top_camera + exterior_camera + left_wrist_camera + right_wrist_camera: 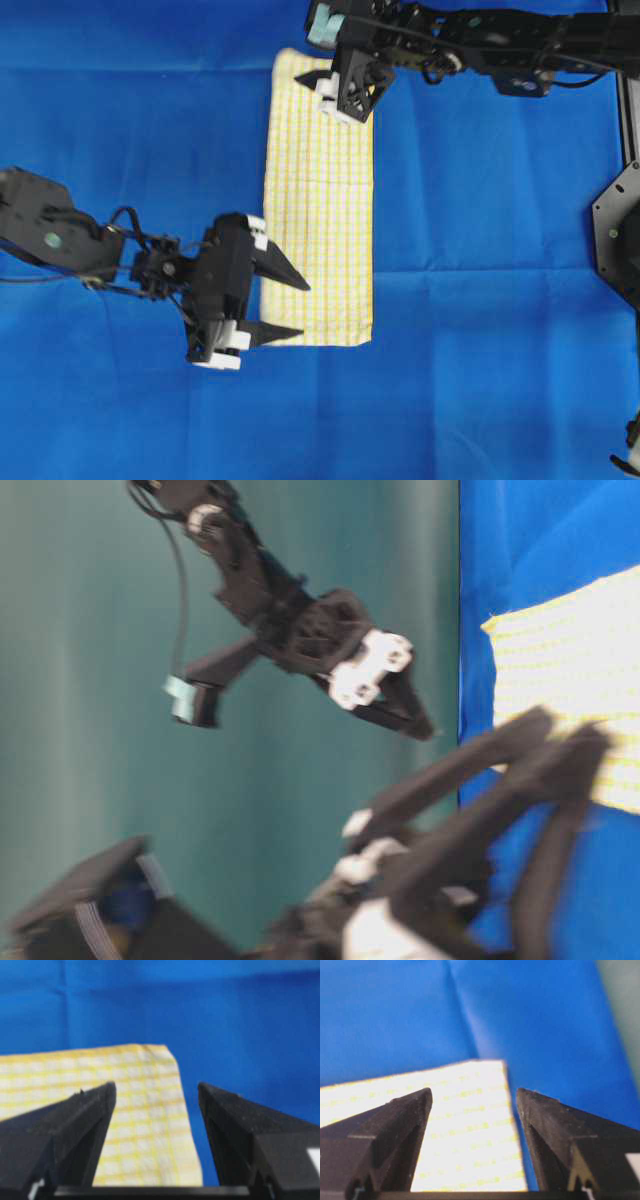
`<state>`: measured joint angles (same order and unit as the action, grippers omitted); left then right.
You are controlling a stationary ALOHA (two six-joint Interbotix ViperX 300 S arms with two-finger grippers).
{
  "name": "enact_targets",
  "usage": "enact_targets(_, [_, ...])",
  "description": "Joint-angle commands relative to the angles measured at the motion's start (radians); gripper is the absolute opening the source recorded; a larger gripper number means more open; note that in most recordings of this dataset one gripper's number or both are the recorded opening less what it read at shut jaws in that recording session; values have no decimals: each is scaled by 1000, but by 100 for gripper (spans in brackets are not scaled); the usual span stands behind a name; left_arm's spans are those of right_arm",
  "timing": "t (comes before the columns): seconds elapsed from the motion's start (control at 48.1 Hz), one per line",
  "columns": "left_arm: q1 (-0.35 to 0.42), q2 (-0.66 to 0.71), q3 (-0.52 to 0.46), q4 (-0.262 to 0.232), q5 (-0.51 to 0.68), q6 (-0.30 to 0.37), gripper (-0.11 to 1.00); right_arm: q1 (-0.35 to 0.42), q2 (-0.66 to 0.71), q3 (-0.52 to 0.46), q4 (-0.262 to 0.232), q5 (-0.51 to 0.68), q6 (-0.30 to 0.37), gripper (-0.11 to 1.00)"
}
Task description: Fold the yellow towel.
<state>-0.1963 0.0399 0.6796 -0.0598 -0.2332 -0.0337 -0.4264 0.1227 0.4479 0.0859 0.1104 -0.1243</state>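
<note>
The yellow towel lies flat on the blue sheet as a long narrow strip, running from the far side toward the near side. My left gripper is open over the towel's near left corner, its two fingers pointing right across the edge. In the left wrist view the towel lies below and between the spread fingers, and nothing is gripped. My right gripper is open above the towel's far end. The right wrist view shows the towel's corner below its wide jaws, also ungripped.
The plain blue sheet covers the whole table, with crease lines across it. A dark wire basket stands at the right edge. The table-level view shows both grippers, right and left, before a green wall.
</note>
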Motion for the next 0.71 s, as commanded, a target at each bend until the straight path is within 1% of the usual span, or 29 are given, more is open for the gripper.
enact_targets(0.0, [26,-98,-11,6,52,5,59,9,-87,8,-3,2,-6,66])
enact_targets(0.166, [98,-169,0,6,80,34,59,28,-207,86,-3,-3,-6,66])
enact_targets(0.291, [172,-183,11,6,80,58,59,54,-304,173,0,-23,-3,66])
enact_targets(0.395, [224,-190,17,6,80,64,59,83,-385,256,2,-64,8,66])
enact_targets(0.437, [242,-193,20,6,80,64,60,100,-423,299,5,-87,12,66])
enact_targets(0.541, [275,-202,35,6,81,64,63,135,-505,371,18,-112,14,66])
enact_targets(0.687, [311,-229,77,6,84,55,72,156,-583,445,46,-129,15,66])
